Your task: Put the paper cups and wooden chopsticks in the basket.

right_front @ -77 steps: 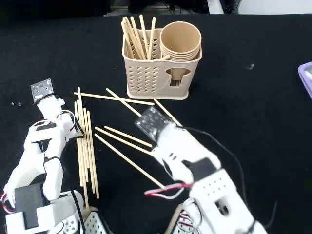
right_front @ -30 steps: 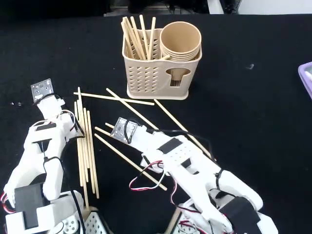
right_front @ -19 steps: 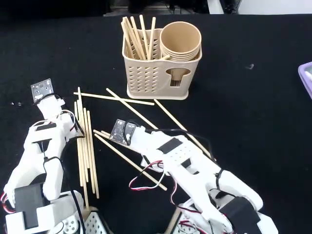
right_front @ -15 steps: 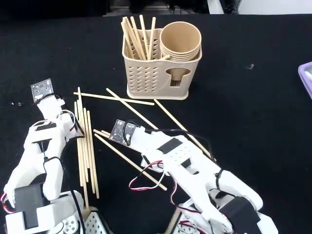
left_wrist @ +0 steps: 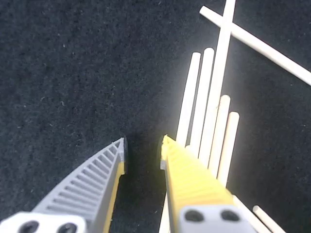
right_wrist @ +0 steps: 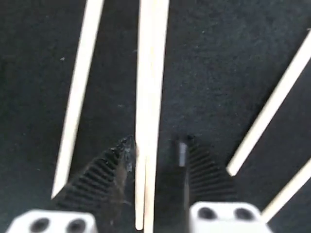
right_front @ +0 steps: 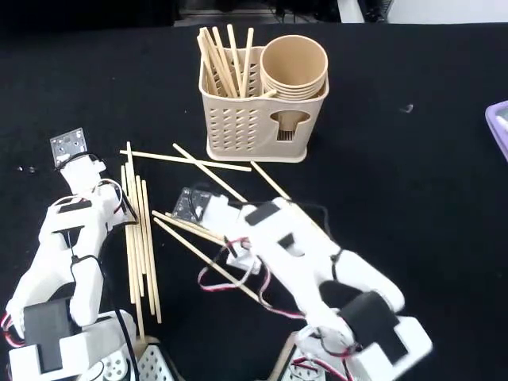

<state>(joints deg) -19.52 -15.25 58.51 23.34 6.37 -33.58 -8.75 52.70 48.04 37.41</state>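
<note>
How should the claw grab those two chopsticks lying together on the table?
From straight above, squeezing across the pair of chopsticks near the end under the right claw. They lie flat, side by side, long and thin, so a sideways pinch probably catches both. The open claw straddles them.

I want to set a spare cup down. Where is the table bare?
Bare table lies right of the basket, out to the purple container, and left of the basket beyond the left arm. Crowded between both arms, where loose chopsticks lie.
</note>
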